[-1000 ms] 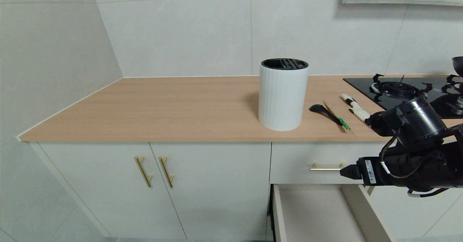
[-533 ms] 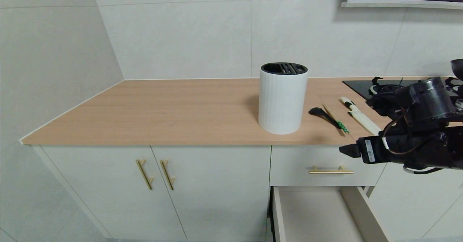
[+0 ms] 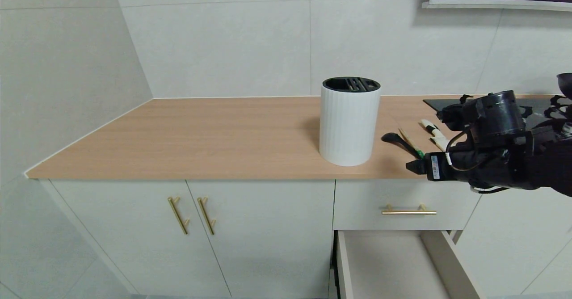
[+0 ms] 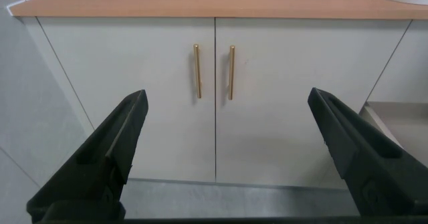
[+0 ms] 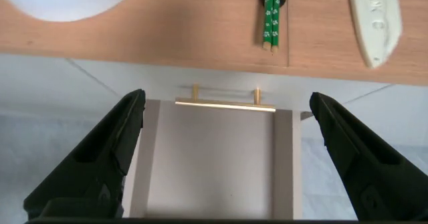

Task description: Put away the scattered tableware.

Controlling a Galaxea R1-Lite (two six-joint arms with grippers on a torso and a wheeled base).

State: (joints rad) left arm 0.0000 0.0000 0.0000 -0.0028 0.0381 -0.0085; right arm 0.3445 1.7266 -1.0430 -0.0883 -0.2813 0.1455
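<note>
The black spoon (image 3: 395, 138), the wooden chopsticks with green-patterned ends (image 5: 271, 17) and the white knife (image 5: 374, 17) lay side by side near the front edge of the wooden desk (image 3: 201, 133), beside the white ribbed cylindrical holder (image 3: 350, 124). The right end effector (image 5: 221, 164) hung released at that edge, above the open white drawer (image 3: 389, 258). The left end effector (image 4: 227, 157) was also released, facing the white cabinet doors (image 4: 214, 83).

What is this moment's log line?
right gripper open, at counter edge near chopsticks, knife, spoon | left gripper open, facing cabinet doors | lower drawer open
</note>
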